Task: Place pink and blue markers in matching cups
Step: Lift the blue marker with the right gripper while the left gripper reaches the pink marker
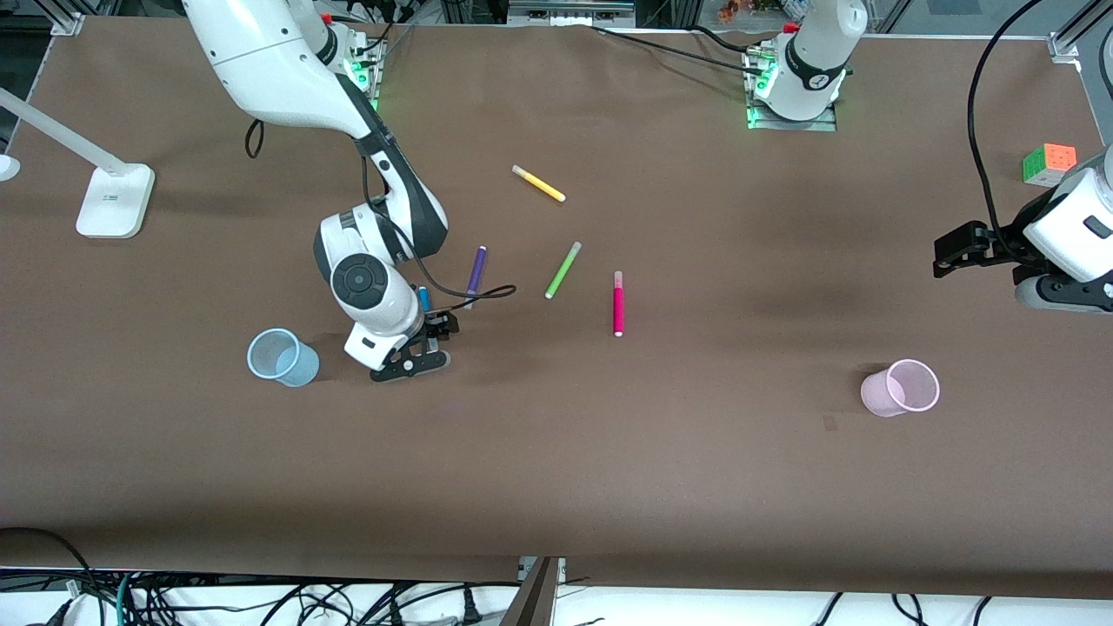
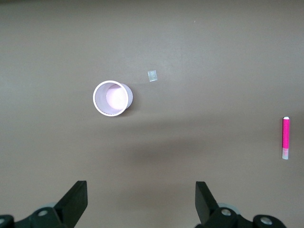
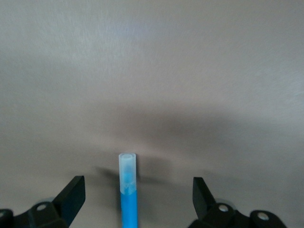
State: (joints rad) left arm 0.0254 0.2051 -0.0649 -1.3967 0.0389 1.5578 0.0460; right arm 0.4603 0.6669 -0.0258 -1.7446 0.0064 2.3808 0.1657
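Fingers spread wide, right pincer [image 3: 135, 199] is straddling the blue marker [image 3: 128, 190] on the worktop [image 1: 556, 452], ready to grasp, while the waiting left pincer [image 2: 141, 202] is hanging wide near the pink cup [image 2: 112, 98].

The brown table [image 1: 609, 469] carries five markers, a blue cup [image 1: 283, 357], a pink cup [image 1: 902, 388] and a puzzle cube [image 1: 1049, 163].

A robotics lab: brown-covered table [image 1: 556, 487], aluminium framing [image 1: 1069, 43], loose cables [image 1: 261, 600].

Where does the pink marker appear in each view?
Front view: the pink marker lies mid-table, beside the green pen.
Left wrist view: the same marker at the picture's edge.
Right wrist view: not in it.
Shared landmark: the pink cup, also in the left wrist view.
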